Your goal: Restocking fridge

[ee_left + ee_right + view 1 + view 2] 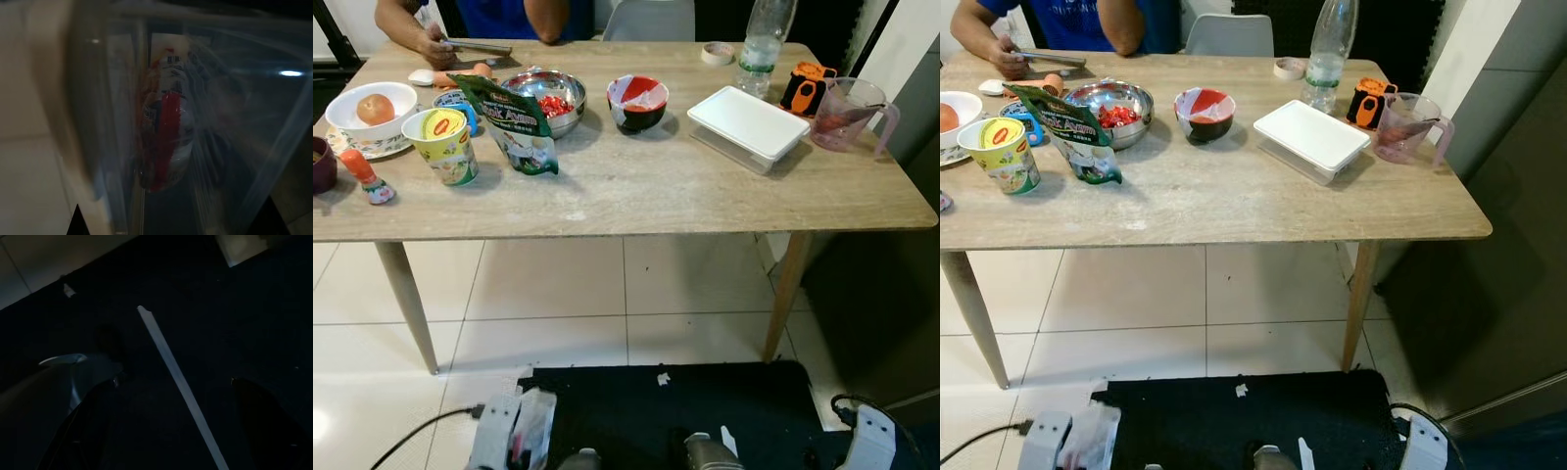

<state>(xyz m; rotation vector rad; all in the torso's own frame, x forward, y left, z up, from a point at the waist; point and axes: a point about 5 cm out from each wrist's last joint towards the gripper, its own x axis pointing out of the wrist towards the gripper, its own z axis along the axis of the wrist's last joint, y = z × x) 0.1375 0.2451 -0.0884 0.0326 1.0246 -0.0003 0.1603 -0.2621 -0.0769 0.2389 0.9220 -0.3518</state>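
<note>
My left gripper [521,431] hangs low at my left side, wide open, with a clear plastic packet [534,419] in front of it. Close up in the left wrist view, the packet [166,127] holds something red and white, and the plastic hides most of the fingers. In the dark right wrist view, my right gripper [176,382] is open and empty over a black mat. Ahead stands a wooden table [685,191]. It carries a white lidded box [747,123], a green snack bag [514,125], a cup of noodles [442,145] and a steel bowl [548,98] of red pieces.
Also on the table are a red and black bowl [637,102], a water bottle [766,44], a pink jug [847,114] and a white bowl with a fruit [374,108]. A person [489,20] sits at the far side. A dark wall [1518,196] rises on the right.
</note>
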